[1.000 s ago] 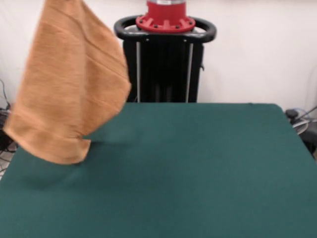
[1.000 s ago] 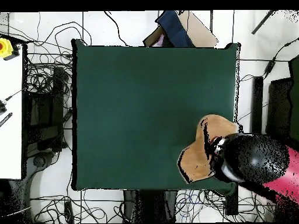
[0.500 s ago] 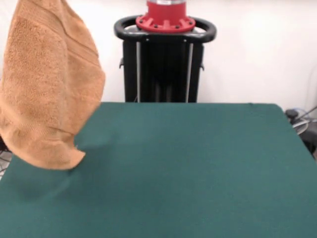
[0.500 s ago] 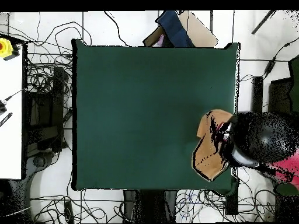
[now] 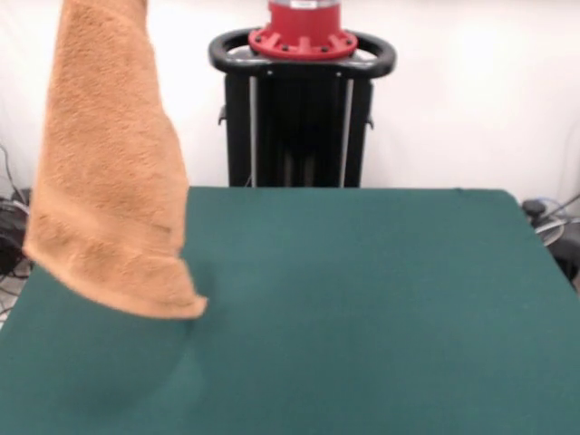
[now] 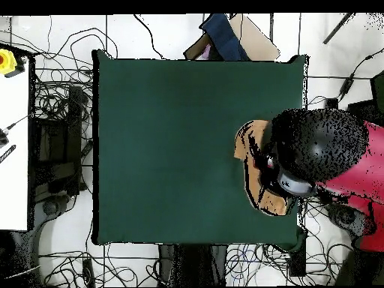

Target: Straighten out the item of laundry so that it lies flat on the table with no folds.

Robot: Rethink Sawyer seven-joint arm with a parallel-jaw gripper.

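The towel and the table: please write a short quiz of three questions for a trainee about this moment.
1. True or false: the towel lies flat on the table.
2. In the front view, the towel hangs over which part of the table? A. left side B. centre C. right side
3. Fill in: in the overhead view, the arm covers part of the ____.

Key: 1 false, it hangs from above. 2 A. 3 towel.

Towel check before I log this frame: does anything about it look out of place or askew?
Yes. The towel is not lying on the table: it hangs in the air near one side edge, bunched into a narrow tilted drape. In the overhead view it sits under the arm, near the edge. Nothing else looks odd.
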